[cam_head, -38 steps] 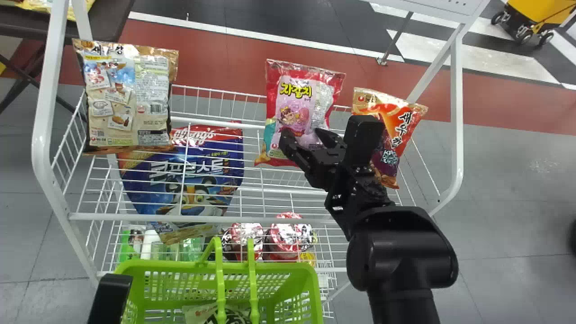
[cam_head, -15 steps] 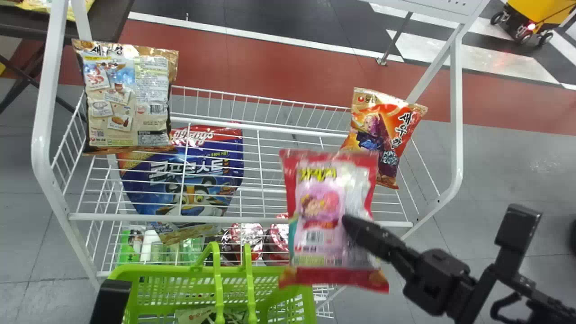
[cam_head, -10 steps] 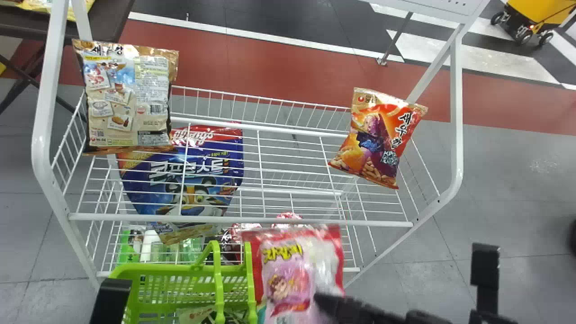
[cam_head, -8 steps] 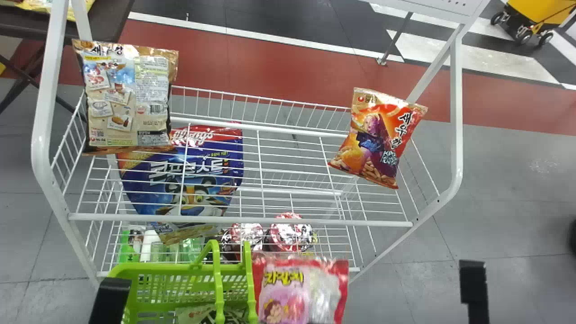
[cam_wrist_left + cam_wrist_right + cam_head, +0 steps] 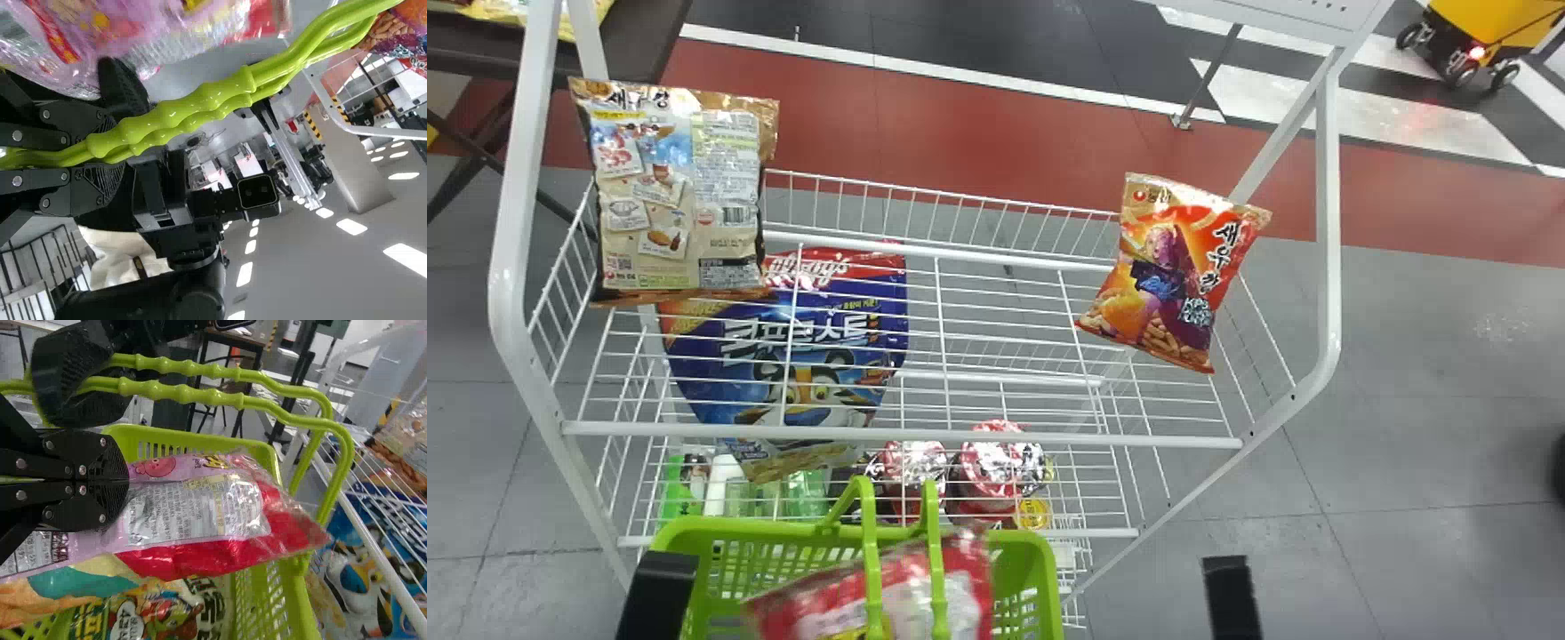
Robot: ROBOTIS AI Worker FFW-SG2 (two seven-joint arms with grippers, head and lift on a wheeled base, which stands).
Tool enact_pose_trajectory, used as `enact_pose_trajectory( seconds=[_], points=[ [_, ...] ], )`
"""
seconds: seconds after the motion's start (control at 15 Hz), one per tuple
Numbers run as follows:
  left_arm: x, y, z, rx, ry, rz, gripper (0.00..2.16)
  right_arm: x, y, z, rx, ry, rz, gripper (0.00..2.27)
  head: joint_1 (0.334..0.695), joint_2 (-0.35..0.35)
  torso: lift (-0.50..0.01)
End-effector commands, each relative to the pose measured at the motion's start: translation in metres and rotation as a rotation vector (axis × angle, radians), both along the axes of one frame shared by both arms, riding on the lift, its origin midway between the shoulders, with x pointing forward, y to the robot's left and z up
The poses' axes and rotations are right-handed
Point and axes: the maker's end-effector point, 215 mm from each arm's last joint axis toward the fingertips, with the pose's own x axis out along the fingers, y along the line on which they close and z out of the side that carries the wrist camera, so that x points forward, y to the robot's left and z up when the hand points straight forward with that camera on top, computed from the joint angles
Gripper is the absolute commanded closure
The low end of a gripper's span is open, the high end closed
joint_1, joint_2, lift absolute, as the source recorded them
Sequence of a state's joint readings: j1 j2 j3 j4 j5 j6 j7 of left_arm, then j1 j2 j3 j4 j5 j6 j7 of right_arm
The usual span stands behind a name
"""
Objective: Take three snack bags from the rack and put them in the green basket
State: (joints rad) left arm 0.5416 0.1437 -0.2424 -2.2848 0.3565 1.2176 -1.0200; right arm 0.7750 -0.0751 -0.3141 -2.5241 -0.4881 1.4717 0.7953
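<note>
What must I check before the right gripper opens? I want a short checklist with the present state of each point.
1. Left gripper is closed on the basket handles: ok.
2. Right gripper has the pink-and-red bag: ok.
3. That bag is over the green basket: ok.
4. It is fully below the rim: not ok, a red corner reaches over it.
5. It does not touch the handles: cannot tell.
6. Another snack bag is already inside: ok.
</note>
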Motion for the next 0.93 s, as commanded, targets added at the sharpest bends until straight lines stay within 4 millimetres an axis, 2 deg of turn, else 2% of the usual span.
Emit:
enact_pose_trajectory(
  seconds=[0.0,0.07,0.13,0.2,0.27,0.67,0.73,0.87],
  points=[
    [-0.004,0.000,0.001,0.003,-0.003,0.000,1.57,0.003,0.024,-0.013,0.018,0.016,0.045,2.15,0.695,-0.350,-0.011],
    [-0.005,0.000,0.002,0.003,-0.004,-0.001,1.57,0.005,0.030,-0.021,0.023,0.029,0.052,1.95,0.695,-0.350,-0.011],
    [-0.006,0.000,0.002,0.007,-0.007,-0.001,1.57,0.007,0.031,-0.030,0.014,0.046,0.056,1.45,0.695,-0.350,-0.011],
    [-0.005,0.001,0.002,0.009,-0.009,-0.001,1.57,0.012,0.028,-0.040,-0.009,0.054,0.050,0.25,0.695,-0.350,-0.011],
    [-0.006,0.000,0.002,0.008,-0.009,-0.002,1.57,0.015,0.022,-0.047,-0.032,0.053,0.041,0.00,0.695,-0.350,-0.011],
    [-0.010,-0.006,0.001,0.015,-0.015,-0.015,1.57,0.078,-0.055,-0.033,-0.148,-0.154,-0.120,0.06,0.695,-0.350,-0.011],
    [-0.009,-0.007,0.001,0.017,-0.015,-0.015,1.57,0.090,-0.066,-0.026,-0.164,-0.204,-0.145,0.06,0.695,-0.350,-0.011],
    [-0.010,-0.008,0.001,0.018,-0.017,-0.019,1.57,0.130,-0.096,0.003,-0.206,-0.395,-0.243,0.05,0.695,-0.350,-0.011]
  ],
)
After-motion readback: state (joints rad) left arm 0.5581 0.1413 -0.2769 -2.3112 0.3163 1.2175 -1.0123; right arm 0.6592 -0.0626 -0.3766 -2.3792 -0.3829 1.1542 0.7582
